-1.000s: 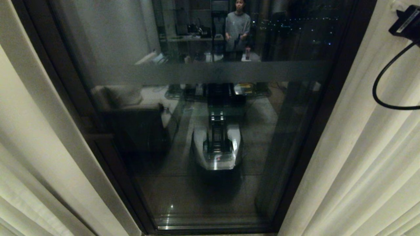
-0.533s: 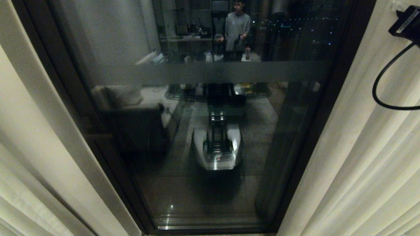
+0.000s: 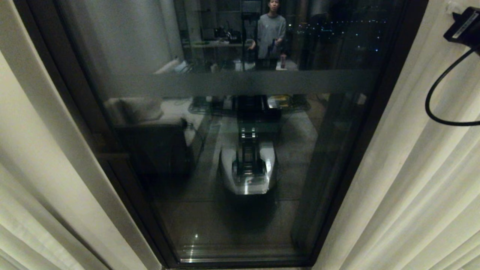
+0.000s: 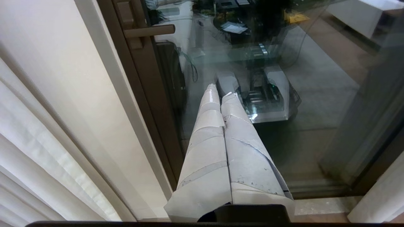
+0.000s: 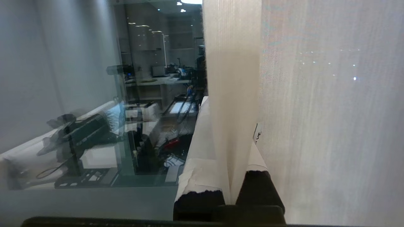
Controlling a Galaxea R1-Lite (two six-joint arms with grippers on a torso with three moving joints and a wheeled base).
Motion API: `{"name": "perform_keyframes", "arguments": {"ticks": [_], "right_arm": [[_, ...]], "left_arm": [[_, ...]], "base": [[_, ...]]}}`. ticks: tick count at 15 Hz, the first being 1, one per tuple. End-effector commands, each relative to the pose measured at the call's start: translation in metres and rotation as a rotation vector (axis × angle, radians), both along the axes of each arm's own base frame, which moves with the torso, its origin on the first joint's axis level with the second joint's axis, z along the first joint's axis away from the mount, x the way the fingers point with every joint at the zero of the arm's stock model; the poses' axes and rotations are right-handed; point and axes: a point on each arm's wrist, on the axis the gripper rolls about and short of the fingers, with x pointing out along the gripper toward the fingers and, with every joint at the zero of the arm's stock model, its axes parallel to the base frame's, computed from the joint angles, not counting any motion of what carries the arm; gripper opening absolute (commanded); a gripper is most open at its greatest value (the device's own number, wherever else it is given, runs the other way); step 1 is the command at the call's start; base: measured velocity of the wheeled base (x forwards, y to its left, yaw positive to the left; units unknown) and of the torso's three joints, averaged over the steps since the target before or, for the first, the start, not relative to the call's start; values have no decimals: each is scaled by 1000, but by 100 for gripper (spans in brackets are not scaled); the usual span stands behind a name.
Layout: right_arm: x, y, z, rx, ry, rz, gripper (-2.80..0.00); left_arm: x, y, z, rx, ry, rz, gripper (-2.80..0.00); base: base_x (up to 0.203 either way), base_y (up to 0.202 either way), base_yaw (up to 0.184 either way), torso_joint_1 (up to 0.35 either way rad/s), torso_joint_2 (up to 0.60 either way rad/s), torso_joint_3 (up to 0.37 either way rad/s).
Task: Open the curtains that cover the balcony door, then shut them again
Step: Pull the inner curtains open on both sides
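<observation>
The curtains stand drawn apart: one cream panel (image 3: pixel 33 168) on the left, one (image 3: pixel 420 187) on the right. Between them the balcony door (image 3: pixel 232 217) shows its dark frame, glass pane and frosted band (image 3: pixel 262 83). My right gripper (image 5: pixel 230 126) is shut on a vertical fold of the right curtain (image 5: pixel 232 78); only that arm's wrist (image 3: pixel 465 26) shows at the head view's top right. My left gripper (image 4: pixel 221 90) is shut on nothing and points level at the glass, below the door handle (image 4: pixel 148 31), near the left curtain (image 4: pixel 47 151).
The glass reflects my own base (image 3: pixel 247 168), a sofa (image 3: pixel 150 123) and a person (image 3: pixel 272 32) standing behind me. A black cable (image 3: pixel 435 101) loops from the right wrist across the curtain. A pale sill (image 4: pixel 325 206) runs along the door's foot.
Neither arm nor the curtains have moved. Only the person reflected in the glass shifted a hand slightly.
</observation>
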Motion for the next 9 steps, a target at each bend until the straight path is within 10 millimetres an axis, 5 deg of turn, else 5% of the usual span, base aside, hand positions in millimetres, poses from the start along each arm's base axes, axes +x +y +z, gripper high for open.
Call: {"name": "perform_keyframes", "arguments": {"ticks": [1,9], "right_arm": [[0,0,1,0,-6,0,-280],[-1,-2,1,1,-8,-4,-280]], "left_arm": [[0,0,0,-7,0,1,-280],[0,0,0,-43,2,3,-280]], "base": [[0,0,0,0,0,0],[0,0,0,0,0,0]]}}
